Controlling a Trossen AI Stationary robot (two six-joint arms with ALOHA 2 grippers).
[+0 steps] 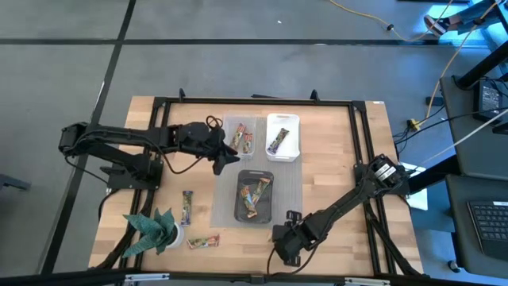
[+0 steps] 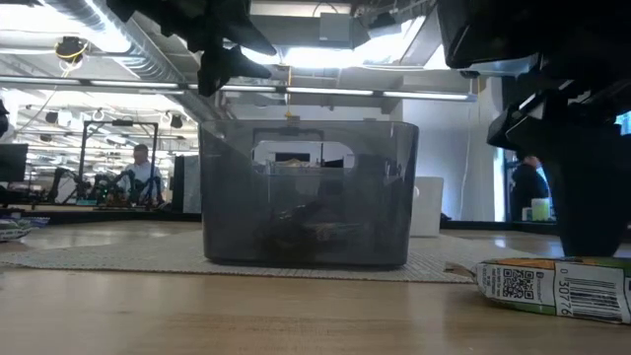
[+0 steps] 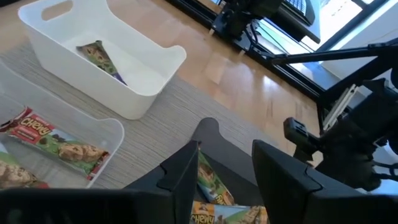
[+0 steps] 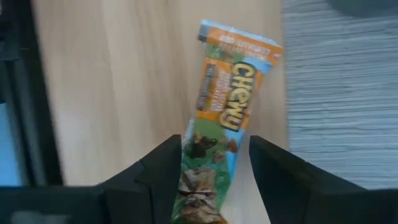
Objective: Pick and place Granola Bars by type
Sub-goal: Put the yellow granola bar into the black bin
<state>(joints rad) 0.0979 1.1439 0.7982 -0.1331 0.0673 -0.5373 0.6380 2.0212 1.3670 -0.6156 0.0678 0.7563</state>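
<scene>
An orange-and-green granola bar (image 4: 227, 106) lies flat on the bare wood near the table's near edge, and it also shows in the low view (image 2: 552, 286). My right gripper (image 4: 214, 165) is open and low over it, with its fingers on either side of the bar's end. My left gripper (image 3: 224, 180) is open and empty; it hangs in the air (image 1: 228, 161) by the clear tray, short of the dark tray (image 1: 255, 216), which holds bars (image 3: 208, 186). The clear tray (image 3: 109, 127) holds red-wrapped bars (image 3: 56, 140). The white tray (image 3: 143, 93) holds one bar (image 3: 96, 53). My right gripper comes at the bar from above, slanting from the table's right side. Its fingers (image 4: 165, 168) stand close on both sides of the bar's nearest end (image 4: 208, 155), in line with its length. I cannot tell whether they touch it. The bar lies flat on the wood.
Two more bars lie on the wood at the left: one (image 1: 187, 206) lies beside the grey mat (image 1: 298, 191), and one (image 1: 202, 241) is next to a green artificial plant (image 1: 155, 230). A black frame runs round the table. People sit in the room beyond.
</scene>
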